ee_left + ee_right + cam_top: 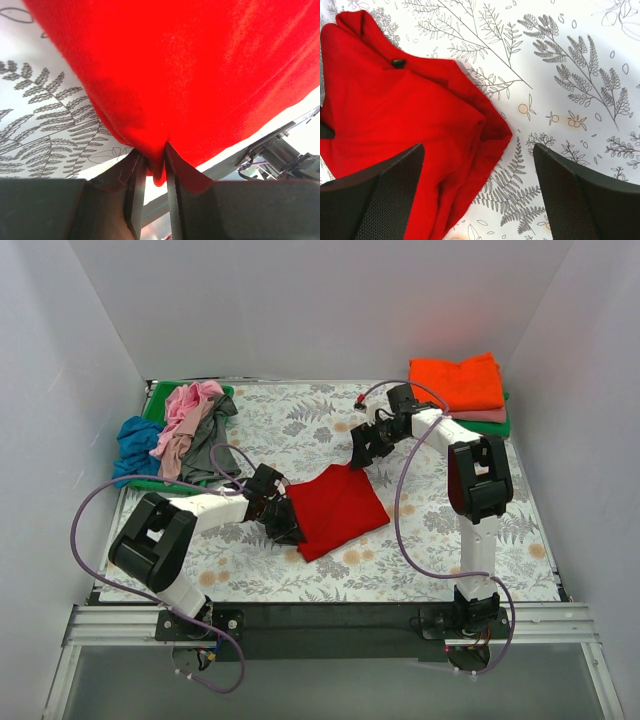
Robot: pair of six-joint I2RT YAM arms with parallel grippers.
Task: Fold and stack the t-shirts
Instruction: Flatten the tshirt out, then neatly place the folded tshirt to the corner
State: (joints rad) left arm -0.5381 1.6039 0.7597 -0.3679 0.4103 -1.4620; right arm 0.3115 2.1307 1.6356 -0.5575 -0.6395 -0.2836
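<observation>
Red t-shirt (340,508), the largest garment, lay partly folded near the middle of the floral tablecloth (300,425), between the two arms. At the far left corner I saw a loose heap of unfolded t-shirts (185,430) in pink, grey and blue. At the far right corner sat the folded stack (462,390): orange on top, with pink and green edges showing beneath. The left gripper (287,528) met the red t-shirt's left edge; through its wrist camera I read the jaws as clenched on a pinched fold of red cloth. The right gripper (362,452) hovered over the shirt's far corner, jaws spread wide and grasping nothing. Smallest, a dark neck label (398,63) showed near the collar.
</observation>
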